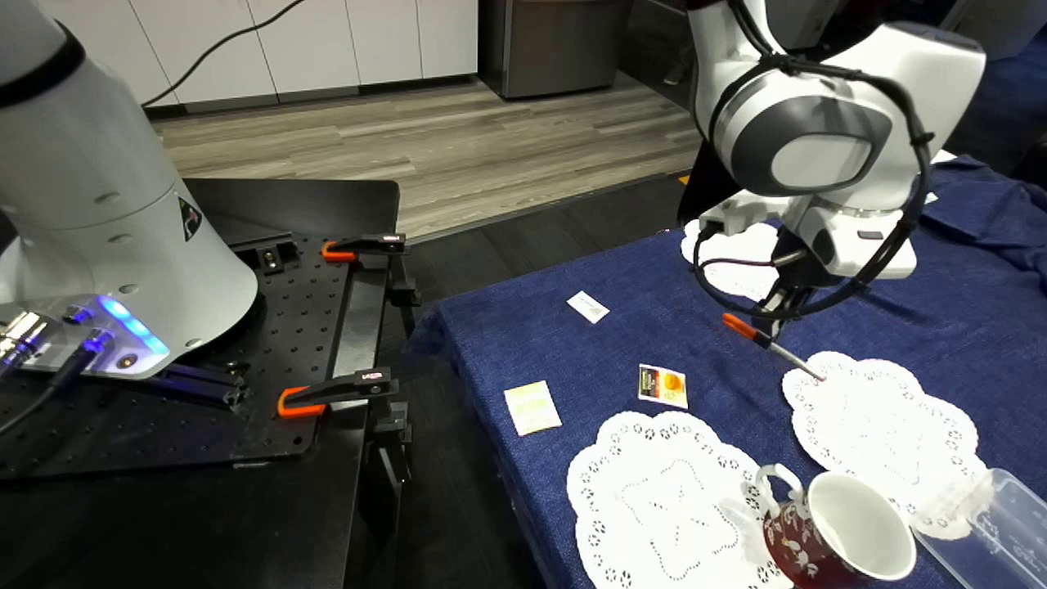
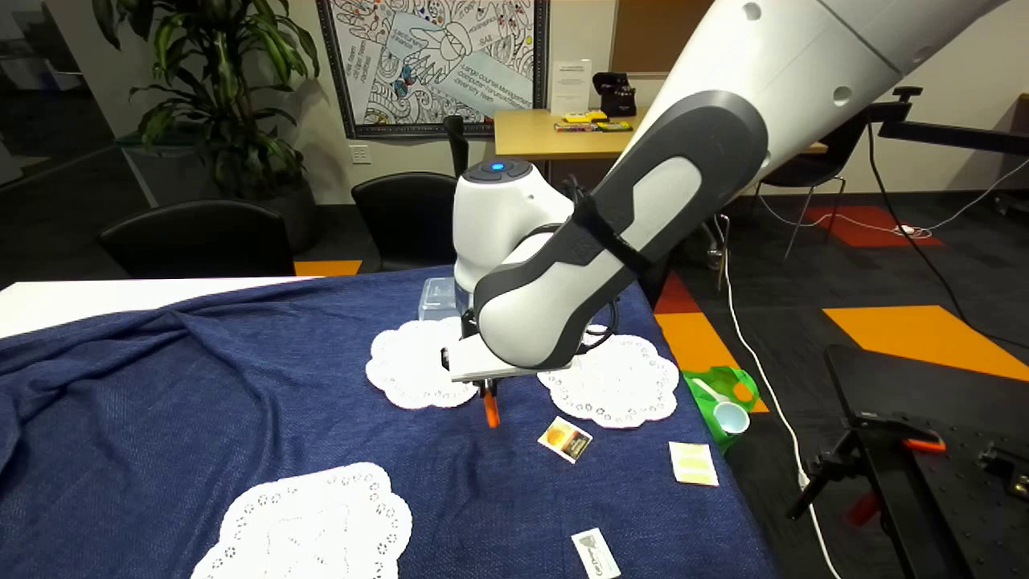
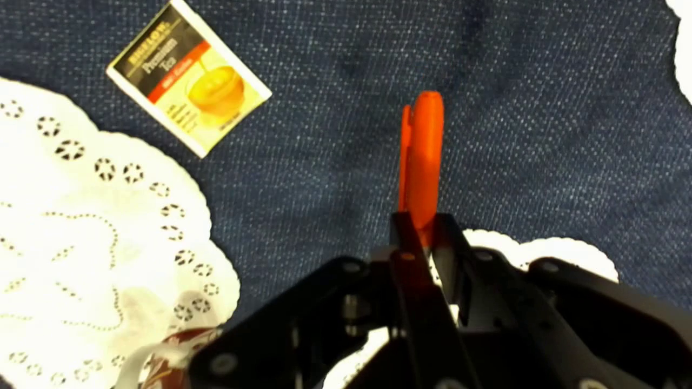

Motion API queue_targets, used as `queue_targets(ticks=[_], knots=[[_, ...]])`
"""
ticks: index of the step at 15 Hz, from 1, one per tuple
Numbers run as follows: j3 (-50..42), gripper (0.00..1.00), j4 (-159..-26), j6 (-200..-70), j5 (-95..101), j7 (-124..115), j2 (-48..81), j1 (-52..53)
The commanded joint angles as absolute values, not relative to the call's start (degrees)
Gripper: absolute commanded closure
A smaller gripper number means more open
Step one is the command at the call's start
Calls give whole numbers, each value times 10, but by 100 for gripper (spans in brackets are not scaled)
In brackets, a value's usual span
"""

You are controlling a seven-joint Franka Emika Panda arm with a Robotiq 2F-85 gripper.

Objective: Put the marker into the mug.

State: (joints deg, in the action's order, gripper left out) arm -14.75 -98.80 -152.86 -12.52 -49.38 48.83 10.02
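Note:
The marker [image 1: 793,357], with an orange end and a slim silver body, is held slantwise in my gripper [image 1: 767,329]. In the wrist view my gripper [image 3: 423,227] is shut on the marker [image 3: 427,154] just below its orange end, which points away from the jaws. In an exterior view only the orange end of the marker [image 2: 491,408] shows below the arm. The mug [image 1: 797,544], white inside and reddish-brown outside, stands between two doilies, apart from the gripper. The wrist view shows part of the mug [image 3: 178,359] with its handle at lower left. The arm hides it in an exterior view.
White lace doilies [image 1: 654,499] [image 1: 883,425] [image 2: 313,523] lie on the blue cloth [image 2: 482,515]. A tea packet [image 3: 189,81], a yellow packet [image 1: 532,407] and a small white packet [image 1: 588,307] lie near them. A clear plastic container [image 1: 1010,532] is beside the mug.

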Motion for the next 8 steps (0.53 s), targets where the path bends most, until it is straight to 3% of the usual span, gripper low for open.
queue_targets(ticks=[1,8], knots=[[-184,97,-1018,-1497,-76,-546,437,129],[-182,97,-1025,-1474,-12,-546,381,115]])
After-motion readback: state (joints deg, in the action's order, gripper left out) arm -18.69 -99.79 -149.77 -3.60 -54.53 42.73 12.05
